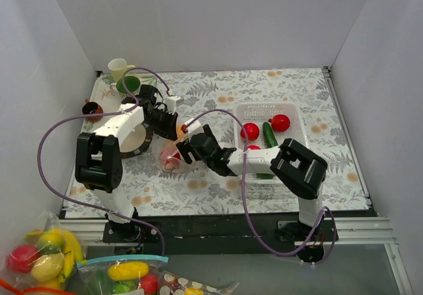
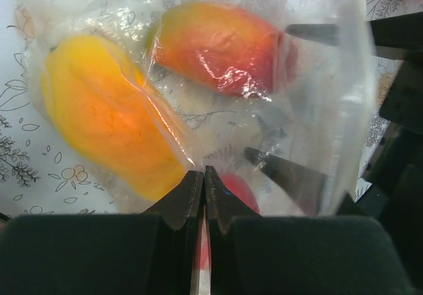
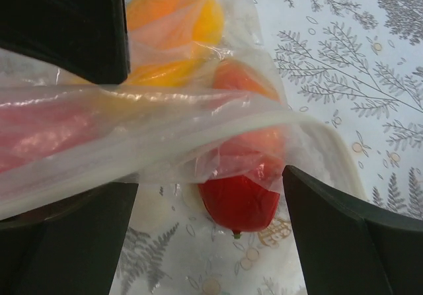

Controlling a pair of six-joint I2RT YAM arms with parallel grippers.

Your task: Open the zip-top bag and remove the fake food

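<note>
Pinching a fold of the zip-top bag tight in the left gripper, arm bent inward. Straddling the bag's mouth with the right gripper, spread wide (zip strip draped across). Mid-table beside the white basket, fake food inside.

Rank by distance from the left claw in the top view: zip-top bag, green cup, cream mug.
1. zip-top bag: pinched in the left claw, mid-table.
2. green cup: far-left part of the table.
3. cream mug: just beyond the green cup, in the far-left corner.
</note>
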